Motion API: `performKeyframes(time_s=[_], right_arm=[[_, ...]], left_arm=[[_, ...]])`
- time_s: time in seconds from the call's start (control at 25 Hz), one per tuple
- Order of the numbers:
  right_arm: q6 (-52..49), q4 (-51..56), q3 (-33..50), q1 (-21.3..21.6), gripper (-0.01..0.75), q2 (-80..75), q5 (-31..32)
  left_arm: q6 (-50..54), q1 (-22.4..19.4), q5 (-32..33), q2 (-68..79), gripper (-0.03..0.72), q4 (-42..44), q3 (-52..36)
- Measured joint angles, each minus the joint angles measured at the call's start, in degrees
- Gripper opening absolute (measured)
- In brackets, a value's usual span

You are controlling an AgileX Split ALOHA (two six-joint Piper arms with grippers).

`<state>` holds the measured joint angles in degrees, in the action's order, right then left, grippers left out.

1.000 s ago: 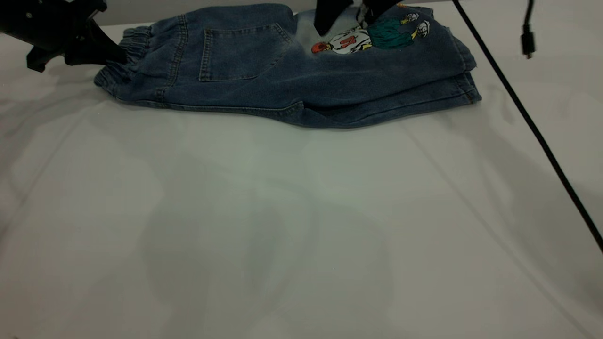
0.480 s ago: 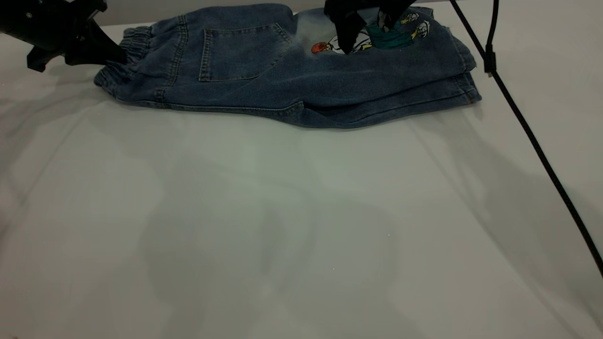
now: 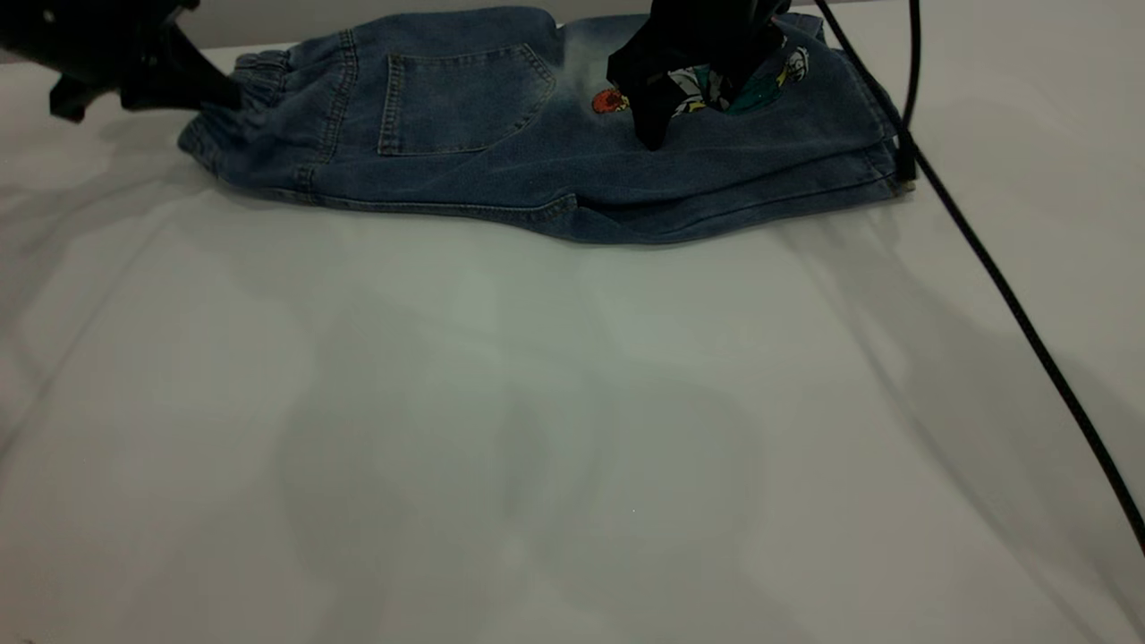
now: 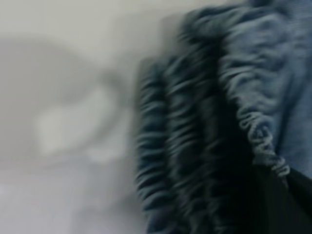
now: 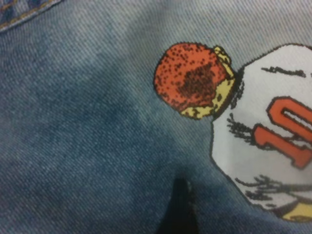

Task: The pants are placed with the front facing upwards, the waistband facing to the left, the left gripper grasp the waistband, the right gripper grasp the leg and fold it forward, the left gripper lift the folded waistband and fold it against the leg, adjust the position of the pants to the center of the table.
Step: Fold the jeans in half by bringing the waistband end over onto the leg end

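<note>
The pants lie folded lengthwise at the far side of the table, back pocket up and the waistband at the left. My left gripper sits at the waistband's end, shut on it; in the left wrist view the gathers run into the dark jaws. My right gripper is open and low over the leg. One fingertip touches the denim beside the cartoon print. In the right wrist view that same fingertip rests on the cloth.
A black cable trails from the right arm across the table's right side toward the near edge, passing the hem. Bare tabletop spreads in front of the pants.
The right gripper has come down and toward the near side onto the leg, now covering part of the print. Its cable swung left. The left gripper rose slightly at the waistband.
</note>
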<state>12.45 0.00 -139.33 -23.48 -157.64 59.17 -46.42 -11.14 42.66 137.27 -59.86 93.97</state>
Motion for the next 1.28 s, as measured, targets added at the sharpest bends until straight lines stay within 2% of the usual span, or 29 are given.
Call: performKeyframes(time_s=[0.16,0.32,0.92,1.08,1.28], right_arm=[[0.00,0.00,0.00,0.00,0.547,-0.12,0.41],[-0.33,0.00,0.00,0.00,0.547,-0.11,0.51],[-1.91,0.00,0.00,0.00,0.547,0.51,1.62],[-1.91,0.00,-0.51,0.00,0.547,2.13,2.19],[-1.86,-1.96,-5.78,0.00,0.547,2.70,5.57]], left_arm=[[-2.40,1.13,2.90,-1.74,0.043,-2.60,1.89],[-2.48,4.05,6.40,-2.09,0.043,-3.14,5.00],[-1.04,19.77,8.62,-2.09,0.043,-3.52,18.11],[-0.84,20.59,8.87,-2.09,0.042,-3.58,18.92],[-0.34,20.53,9.63,-2.00,0.042,-3.20,18.96]])
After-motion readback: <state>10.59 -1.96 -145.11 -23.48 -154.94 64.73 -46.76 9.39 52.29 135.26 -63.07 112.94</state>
